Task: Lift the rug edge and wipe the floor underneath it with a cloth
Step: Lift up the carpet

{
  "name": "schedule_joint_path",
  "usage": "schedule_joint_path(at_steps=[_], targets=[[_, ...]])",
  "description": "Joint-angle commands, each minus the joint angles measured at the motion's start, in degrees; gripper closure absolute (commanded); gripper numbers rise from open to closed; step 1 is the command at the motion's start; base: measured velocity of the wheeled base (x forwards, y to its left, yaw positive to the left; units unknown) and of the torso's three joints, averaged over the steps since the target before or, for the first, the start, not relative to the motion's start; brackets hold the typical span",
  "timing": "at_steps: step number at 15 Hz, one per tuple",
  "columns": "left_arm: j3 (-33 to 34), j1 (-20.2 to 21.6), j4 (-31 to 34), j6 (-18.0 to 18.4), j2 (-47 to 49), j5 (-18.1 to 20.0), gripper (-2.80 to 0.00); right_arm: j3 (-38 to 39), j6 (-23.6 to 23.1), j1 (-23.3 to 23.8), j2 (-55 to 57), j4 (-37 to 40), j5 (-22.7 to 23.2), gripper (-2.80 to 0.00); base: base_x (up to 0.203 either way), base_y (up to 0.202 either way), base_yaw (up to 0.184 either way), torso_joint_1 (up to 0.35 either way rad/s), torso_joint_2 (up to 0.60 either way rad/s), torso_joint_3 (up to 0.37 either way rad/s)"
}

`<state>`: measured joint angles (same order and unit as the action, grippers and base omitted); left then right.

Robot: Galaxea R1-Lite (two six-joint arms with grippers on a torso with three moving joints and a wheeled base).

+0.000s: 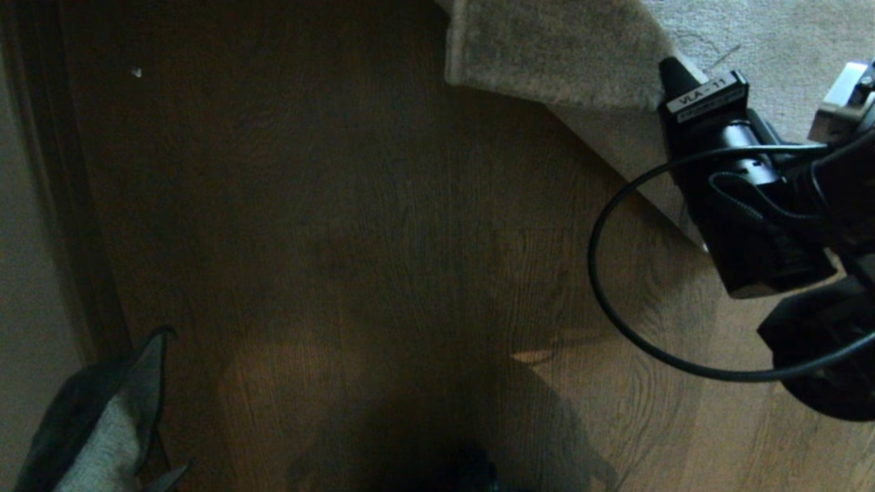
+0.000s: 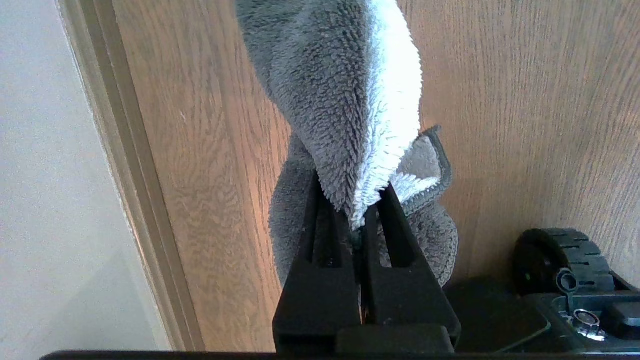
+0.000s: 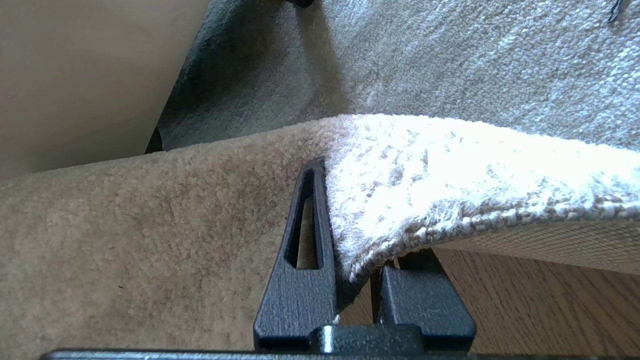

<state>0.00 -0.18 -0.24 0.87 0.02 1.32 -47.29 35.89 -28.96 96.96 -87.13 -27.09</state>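
**Rug edge raised in right gripper; cloth hanging from left gripper**

The right gripper [image 3: 357,260] is clamping the rug edge [image 3: 400,240], its two fingers closed down onto the thickness of the border, one finger [image 3: 305,250] lying on the pile side and the other under the paler woven backing. The gripped border is sitting off the floor [image 3: 525,280], and bare wooden planks are showing directly beneath the gripper. Beyond the gripper the rug is folding over itself, the raised flap arching above the flat pile behind it. In the head view the right gripper [image 1: 673,72] is reaching in from the right side, its tip buried in the rug edge [image 1: 547,55], with the turned-up backing slanting down beside the arm and a black cable [image 1: 601,287] looping below the wrist.

The left gripper [image 2: 361,220] is pinching the cloth [image 2: 345,100] tightly, the fingers almost touching with only the fabric between them. The cloth is hanging from the fingertips, grey fuzzy side and white side both showing, a dark-bound edge curling beside the gripper. It is hanging above the floor [image 2: 525,100], near a pale skirting board [image 2: 120,165] on one side and the robot's base wheel [image 2: 560,260] on the other. In the head view the cloth [image 1: 102,417] is showing at the lower left, well apart from the right gripper and the raised rug.
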Motion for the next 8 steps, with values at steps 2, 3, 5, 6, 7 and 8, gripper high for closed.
schedule_joint_path(at_steps=[2, 3, 5, 6, 7, 8], targets=[[0.0, 0.0, 0.0, 0.0, 0.0, 0.0, 0.00, 0.2, 0.2, 0.0, 0.1, -2.8, -0.2, 0.00, 0.000, 0.000, 0.000, 0.000, 0.00, 0.000], [0.0, 0.0, 0.0, 0.0, 0.0, 0.0, 0.00, 0.2, 0.2, 0.0, 0.1, -2.8, 0.1, 0.00, 0.000, 0.000, 0.000, 0.000, 0.00, 0.000], [0.0, 0.0, 0.0, 0.0, 0.0, 0.0, 0.00, -0.1, 0.2, -0.1, -0.1, -2.8, 2.4, 0.00, 0.000, 0.000, 0.000, 0.000, 0.00, 0.000], [0.0, 0.0, 0.0, 0.0, 0.0, 0.0, 0.00, -0.2, 0.2, -0.1, -0.3, -2.8, 4.3, 0.00, 0.000, 0.000, 0.000, 0.000, 0.00, 0.000], [0.0, 0.0, 0.0, 0.0, 0.0, 0.0, 0.00, -0.3, 0.1, -0.1, -0.3, -2.8, 6.1, 0.00, 0.000, 0.000, 0.000, 0.000, 0.00, 0.000], [0.0, 0.0, 0.0, 0.0, 0.0, 0.0, 0.00, -0.4, 0.1, -0.1, -0.2, -2.8, 7.3, 0.00, 0.000, 0.000, 0.000, 0.000, 0.00, 0.000]])
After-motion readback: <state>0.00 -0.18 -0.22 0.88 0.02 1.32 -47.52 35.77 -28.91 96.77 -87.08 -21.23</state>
